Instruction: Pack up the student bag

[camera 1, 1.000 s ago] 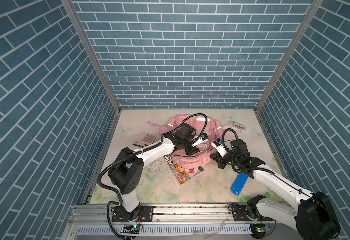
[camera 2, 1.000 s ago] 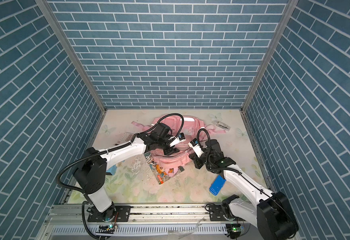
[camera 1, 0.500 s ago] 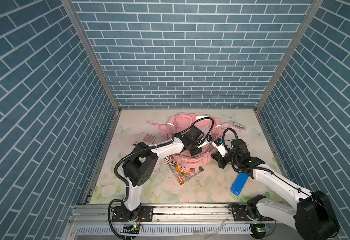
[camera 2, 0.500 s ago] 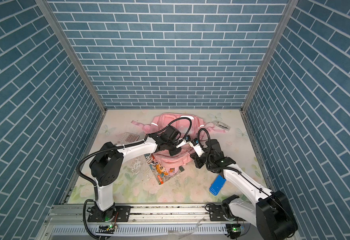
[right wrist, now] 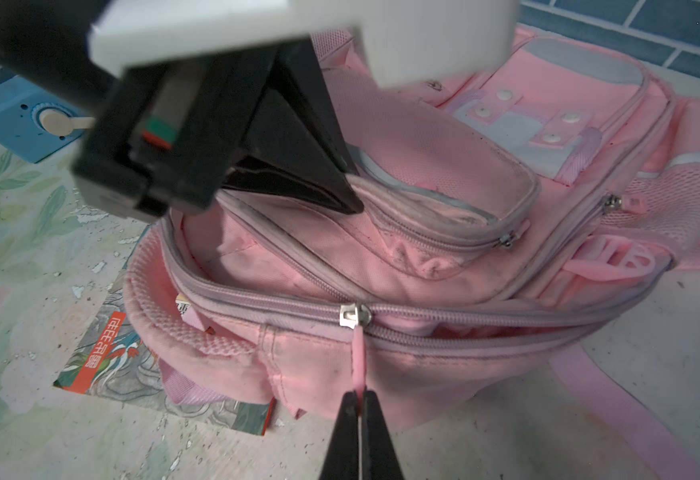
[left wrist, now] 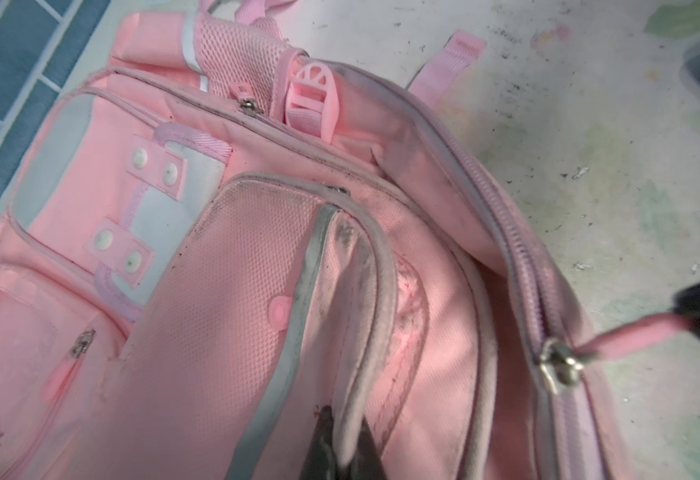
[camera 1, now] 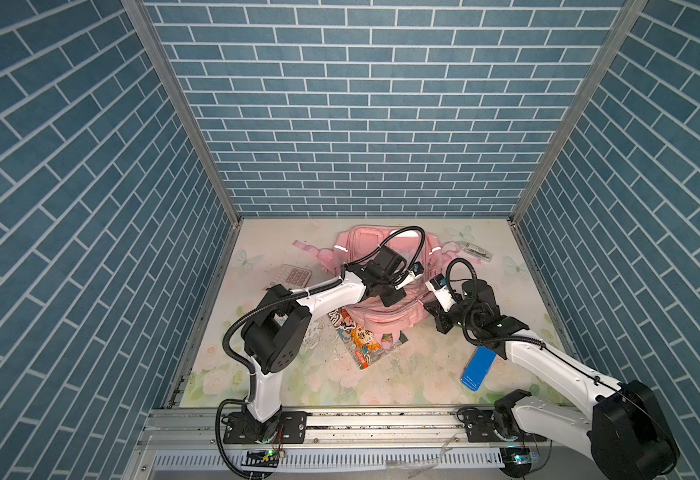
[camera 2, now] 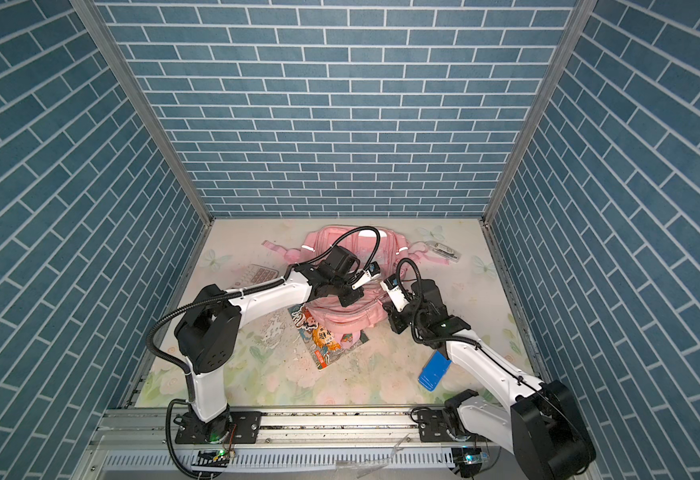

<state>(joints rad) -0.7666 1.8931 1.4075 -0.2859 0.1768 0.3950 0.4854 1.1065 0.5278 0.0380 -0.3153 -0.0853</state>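
Observation:
The pink student bag (camera 1: 381, 249) (camera 2: 340, 245) lies at the back middle of the table, front pockets up. My left gripper (left wrist: 345, 440) (camera 1: 394, 296) is shut on the grey piped rim of the front pocket (right wrist: 443, 195); its black fingers (right wrist: 331, 183) show in the right wrist view. At the bag's near right, my right gripper (right wrist: 358, 397) (camera 1: 430, 308) is shut on the pink zipper pull (right wrist: 358, 357) (left wrist: 630, 332) of the main zip, just below the metal slider (right wrist: 355, 316). The pull is stretched taut.
A colourful book (camera 1: 360, 343) sticks out from under the bag's near edge. A blue box (camera 1: 477, 368) lies at the front right, a calculator (camera 1: 292, 274) at the left, a clear packet (camera 1: 475, 250) at the back right. A blue sharpener (right wrist: 20, 120) sits beside the left arm.
My left gripper has closed on the front pocket's rim. The right gripper has stayed on the zipper pull.

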